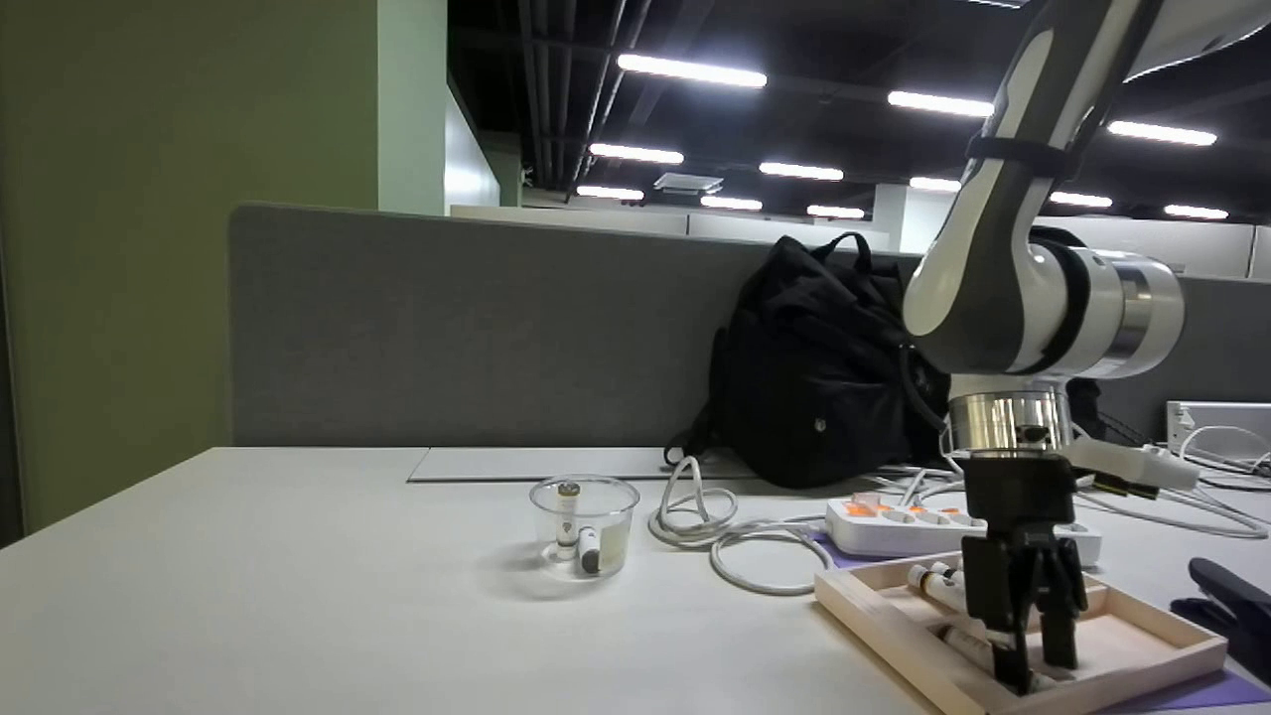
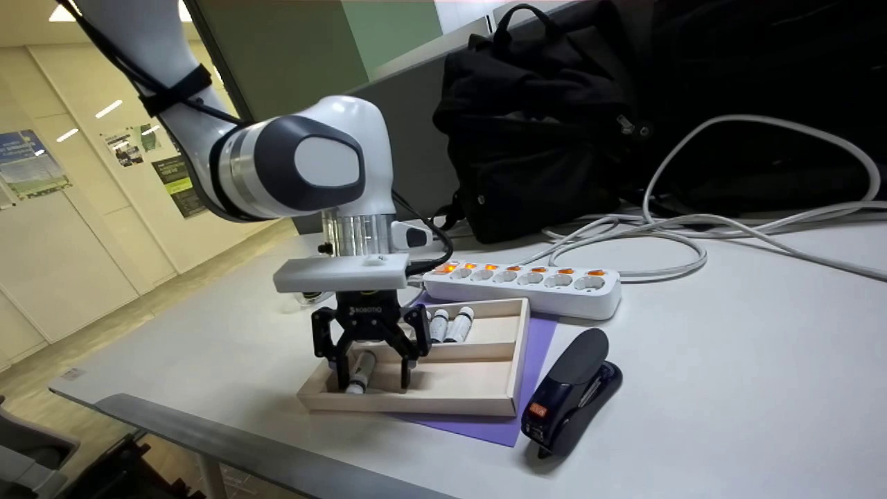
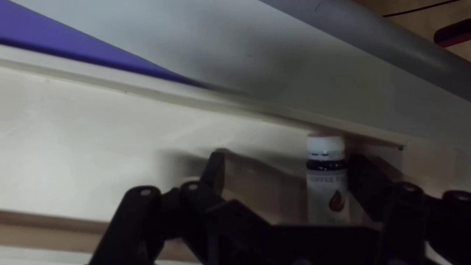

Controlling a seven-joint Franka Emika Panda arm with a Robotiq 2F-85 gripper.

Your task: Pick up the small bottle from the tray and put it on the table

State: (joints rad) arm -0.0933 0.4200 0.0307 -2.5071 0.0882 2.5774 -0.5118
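Note:
The small white-labelled bottle lies in the front compartment of the pale wooden tray. In the wrist view the bottle shows its white cap, dark collar and drop mark; its lower end is hidden. My gripper is lowered into the tray with its fingers apart. In the wrist view the gripper stands around the bottle, its right finger close beside it and a wide gap to the left finger. In an exterior view a finger of the gripper partly hides the bottle. The tray rests on the white table.
Several bottles lie in the tray's rear compartment. A clear cup holds two bottles. A white power strip, looped cables and a black backpack stand behind. A dark stapler lies beside the tray and purple sheet.

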